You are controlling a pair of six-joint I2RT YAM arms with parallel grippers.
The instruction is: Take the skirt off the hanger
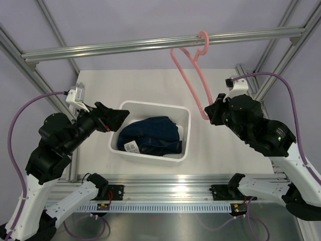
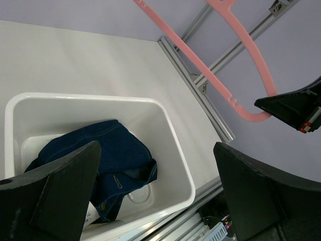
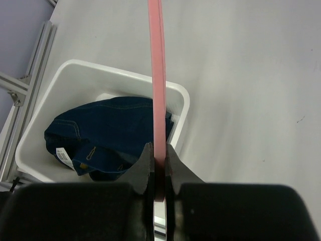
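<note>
Denim skirt (image 1: 150, 133) lies crumpled in the bin (image 1: 155, 104), already off the hanger (image 3: 156, 75); right claw (image 3: 156, 154) pinches the bare hanger's lower corner, left claw (image 1: 111, 119) spread wide; removal looks done

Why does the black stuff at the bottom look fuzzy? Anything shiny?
Right wrist view: the right gripper sits too near the lens, so it blurs; the skirt is sharp. Top view: the metal rail gleams. Left wrist view: even light, no glare.

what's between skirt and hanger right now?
Top view: only the right wall of the white bin and a strip of bare table. The skirt lies in the bin; the right gripper clamps the hanger right of it.
</note>
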